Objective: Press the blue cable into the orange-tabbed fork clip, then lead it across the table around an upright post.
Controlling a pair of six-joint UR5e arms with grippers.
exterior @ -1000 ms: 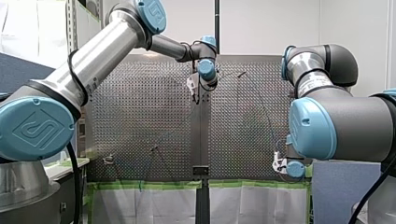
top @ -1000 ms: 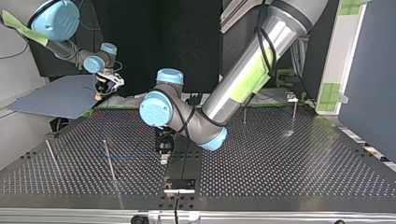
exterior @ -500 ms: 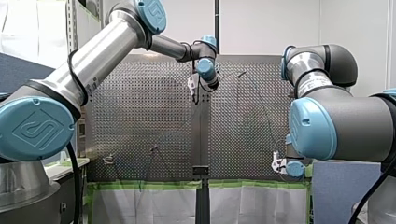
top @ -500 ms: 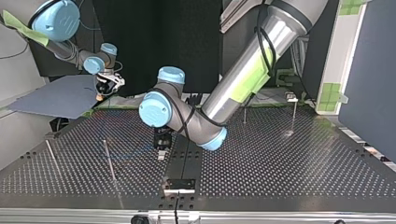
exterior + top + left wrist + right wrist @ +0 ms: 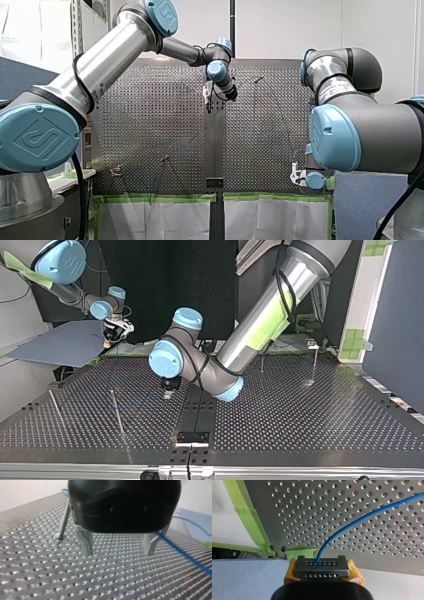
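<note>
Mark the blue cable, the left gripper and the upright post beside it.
blue cable [image 5: 362,517], right wrist view, middle of its run over the table.
left gripper [image 5: 117,554], left wrist view, midway between fingertips.
upright post [image 5: 64,517], left wrist view, mid-shaft.

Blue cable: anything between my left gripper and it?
Nothing visible. In the left wrist view the open left gripper hangs over the perforated table, the blue cable runs right past one finger, and the upright post stands beyond the other.

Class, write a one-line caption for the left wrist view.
My black left gripper hangs open over the perforated metal table, the thin blue cable passing outside one metal finger.
</note>
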